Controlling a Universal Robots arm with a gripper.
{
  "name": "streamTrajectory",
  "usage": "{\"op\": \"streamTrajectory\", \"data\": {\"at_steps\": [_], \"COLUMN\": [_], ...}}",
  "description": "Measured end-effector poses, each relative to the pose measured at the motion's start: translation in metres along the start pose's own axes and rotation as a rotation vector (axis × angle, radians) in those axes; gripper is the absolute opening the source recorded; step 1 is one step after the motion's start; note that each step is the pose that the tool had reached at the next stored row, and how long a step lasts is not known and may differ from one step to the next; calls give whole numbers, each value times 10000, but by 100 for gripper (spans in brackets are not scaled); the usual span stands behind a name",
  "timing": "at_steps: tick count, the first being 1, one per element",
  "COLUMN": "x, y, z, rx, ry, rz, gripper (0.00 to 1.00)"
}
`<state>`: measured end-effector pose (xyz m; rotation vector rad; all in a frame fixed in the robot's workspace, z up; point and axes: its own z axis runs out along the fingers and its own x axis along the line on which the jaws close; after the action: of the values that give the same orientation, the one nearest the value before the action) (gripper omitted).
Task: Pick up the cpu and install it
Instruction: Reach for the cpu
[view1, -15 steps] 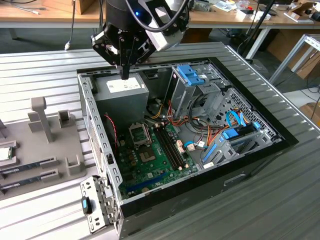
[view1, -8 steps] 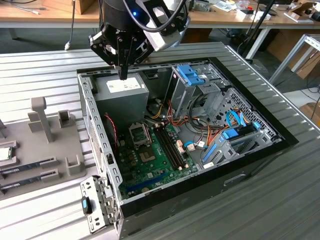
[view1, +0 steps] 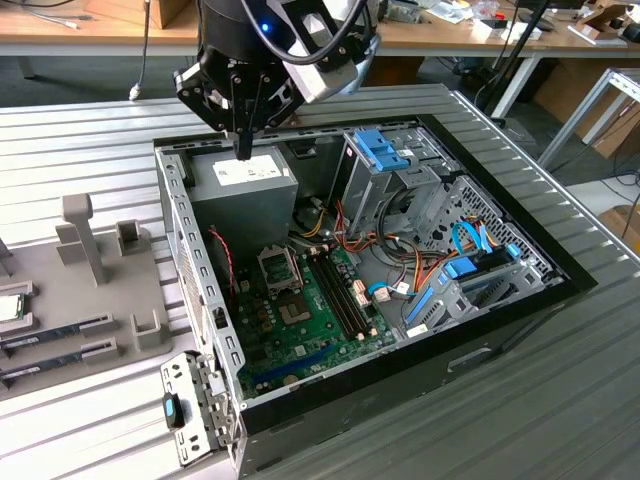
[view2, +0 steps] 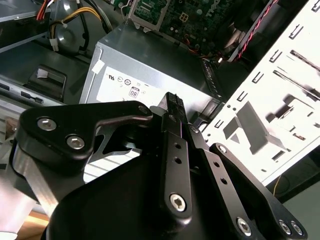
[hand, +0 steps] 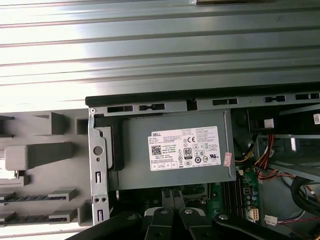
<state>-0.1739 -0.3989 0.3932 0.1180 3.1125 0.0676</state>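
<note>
Grey metal, green board, black tool

The ribbed silver-grey table (view1: 80, 150) carries a black-framed case (view1: 460, 352). Inside it are a grey power supply (view1: 245, 185) with a white label, a green board (view1: 310, 310), blue clips (view1: 385, 150) and orange cables (view1: 365, 240). The tool (view1: 243, 150) is black.

Table (view1: 80, 150) ribbed metal; power supply (view1: 245, 185) matt metal; gripper (view2: 174, 98) matt black.

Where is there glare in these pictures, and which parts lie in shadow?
Exterior view: the ribbed metal table shines pale, while the computer case is dim inside beside the power supply. First wrist view: the table reflects light in bright bands; the power supply's label is evenly lit. Second wrist view: the gripper is dark, and the slotted side wall looks washed out.
</note>
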Motion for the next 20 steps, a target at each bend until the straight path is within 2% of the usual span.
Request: {"op": "streamTrajectory", "data": {"at_steps": [20], "x": [77], "y": [-6], "z": [-2], "rx": [0], "ry": [0], "rz": [0], "gripper": [11]}}
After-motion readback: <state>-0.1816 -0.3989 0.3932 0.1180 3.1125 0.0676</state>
